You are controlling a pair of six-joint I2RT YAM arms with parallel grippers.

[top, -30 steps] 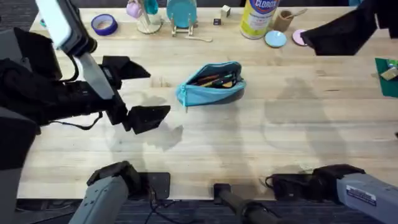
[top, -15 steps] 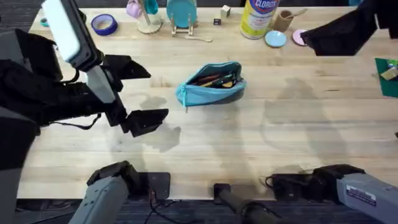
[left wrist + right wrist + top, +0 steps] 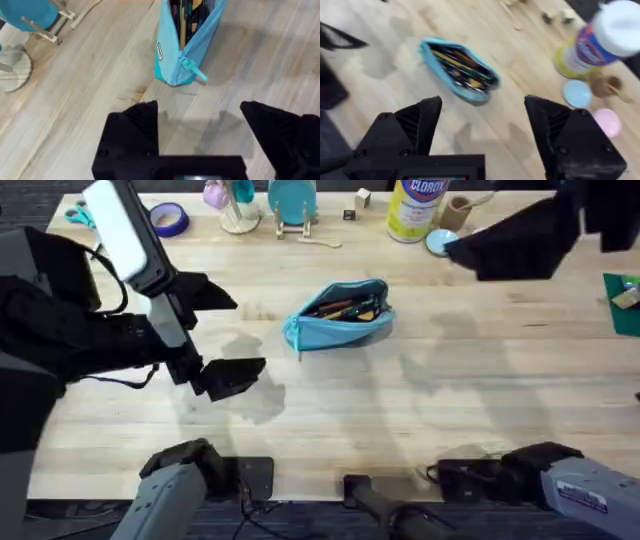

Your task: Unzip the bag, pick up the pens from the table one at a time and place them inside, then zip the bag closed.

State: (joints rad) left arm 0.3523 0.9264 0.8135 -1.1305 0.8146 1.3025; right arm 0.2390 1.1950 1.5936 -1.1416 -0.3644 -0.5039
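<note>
We count one bag (image 3: pixel 340 314), lying unzipped near the middle of the bench (image 3: pixel 400 420), with several pens (image 3: pixel 460 67) packed inside it, too crowded to count. On the far edge stands one yellow canister (image 3: pixel 417 208) labelled "CLOROX". The left tool (image 3: pixel 215 330) hangs released, jaws spread, just left of the bag and grasping nothing. The right tool (image 3: pixel 482 125) hovers high over the far right, likewise released and empty.
</note>
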